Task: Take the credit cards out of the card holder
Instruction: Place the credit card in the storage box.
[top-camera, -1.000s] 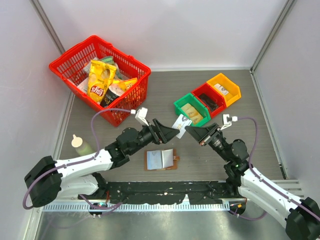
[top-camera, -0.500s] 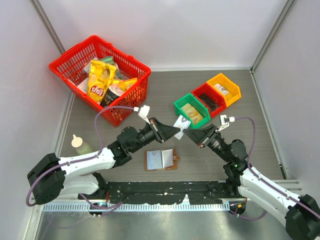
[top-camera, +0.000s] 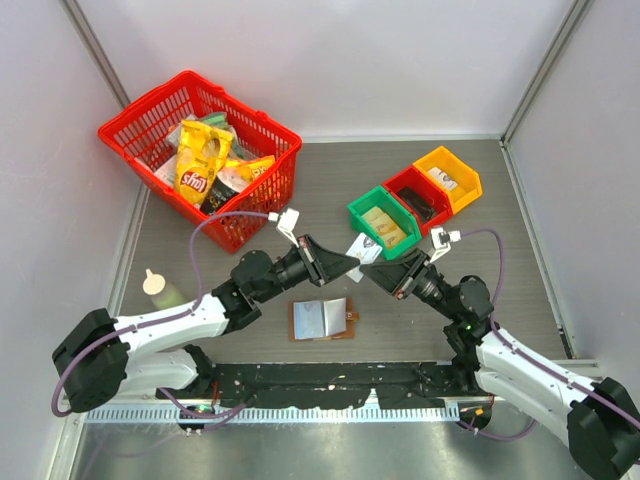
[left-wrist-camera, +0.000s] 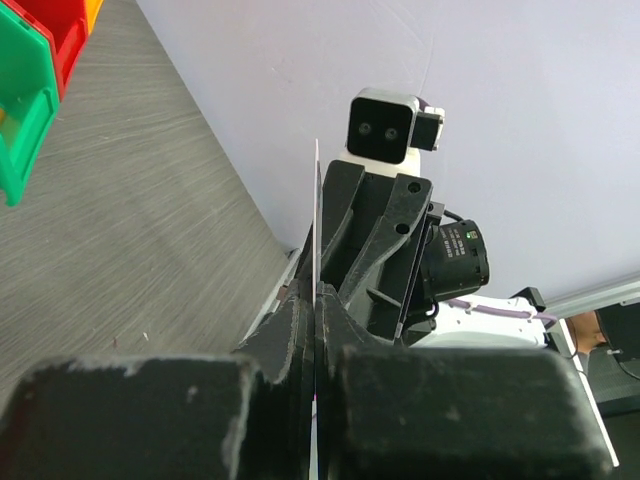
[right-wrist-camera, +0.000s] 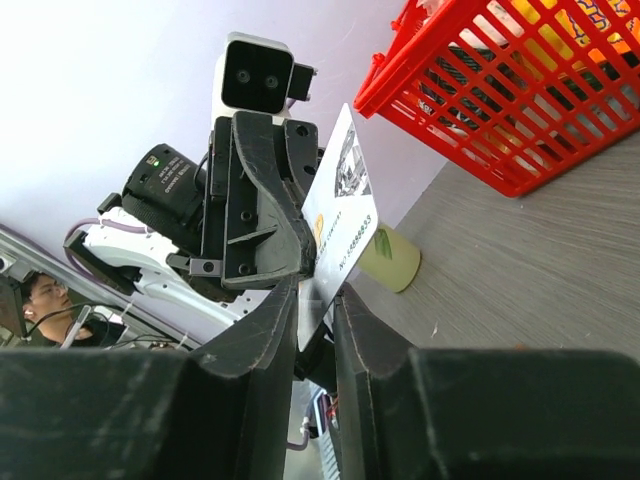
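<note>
Top external: one credit card (top-camera: 364, 247) aloft, one card holder (top-camera: 324, 320), three bins (top-camera: 362, 217).

— Both arms alike?
— Yes. The left arm (top-camera: 165, 330) and right arm (top-camera: 530, 372) have white shells, black joints and black wedge-shaped fingers (top-camera: 330, 262).
— Cables?
— A purple cable (top-camera: 215, 220) runs to each wrist's small white camera (top-camera: 287, 224).

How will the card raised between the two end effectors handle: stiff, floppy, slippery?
Probably stiff: the card stands straight, unbent, pinched by the left end effector. Likely very light, being edge-thin in the left wrist view. Its smooth printed face might slip.
</note>
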